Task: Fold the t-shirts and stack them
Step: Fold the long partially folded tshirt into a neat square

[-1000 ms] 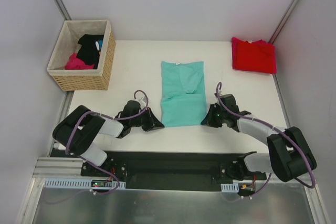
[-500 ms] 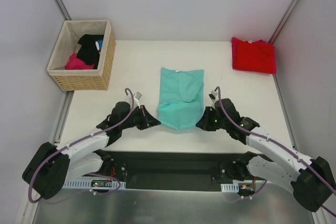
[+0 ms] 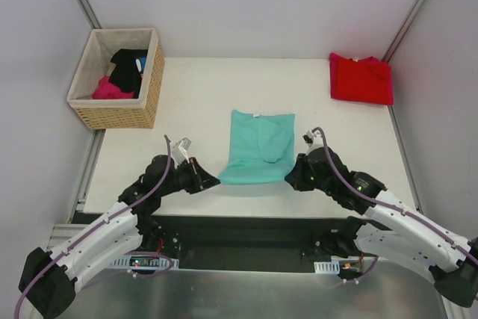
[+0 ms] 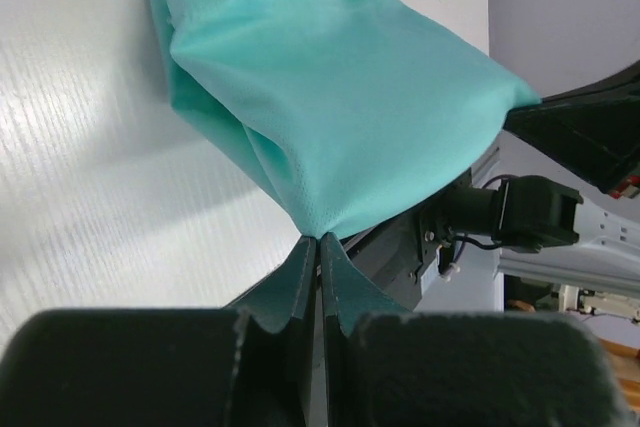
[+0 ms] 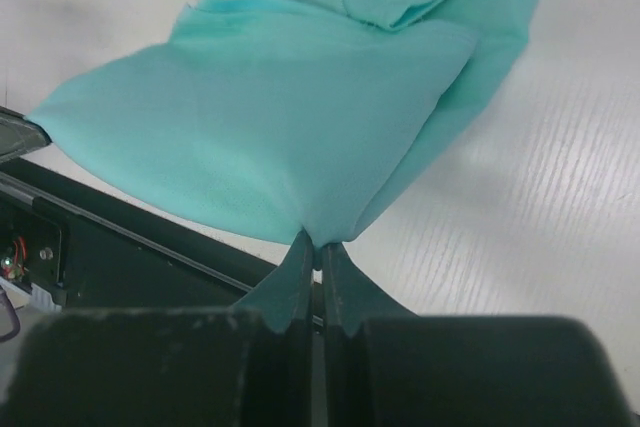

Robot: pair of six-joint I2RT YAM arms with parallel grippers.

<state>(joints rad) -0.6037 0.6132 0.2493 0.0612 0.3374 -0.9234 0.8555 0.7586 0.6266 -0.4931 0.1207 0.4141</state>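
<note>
The teal t-shirt (image 3: pixel 258 147), folded into a long strip, lies mid-table with its near end raised off the surface. My left gripper (image 3: pixel 216 181) is shut on the near left corner of the teal t-shirt (image 4: pixel 330 97). My right gripper (image 3: pixel 293 178) is shut on the near right corner of the teal t-shirt (image 5: pixel 300 117). Between the two corners the near edge hangs stretched above the table. The red t-shirt (image 3: pixel 361 78) rests folded at the far right corner, well away from both grippers.
A wicker basket (image 3: pixel 119 110) stands at the far left and holds a black garment (image 3: pixel 128 67) and a magenta-pink garment (image 3: pixel 110 88). The black base rail (image 3: pixel 246 233) runs along the table's near edge, below the lifted hem.
Both grippers have pulled back toward the near edge and risen, lifting the teal shirt's near end. The hem that lay flat a second ago now hangs stretched between them.
</note>
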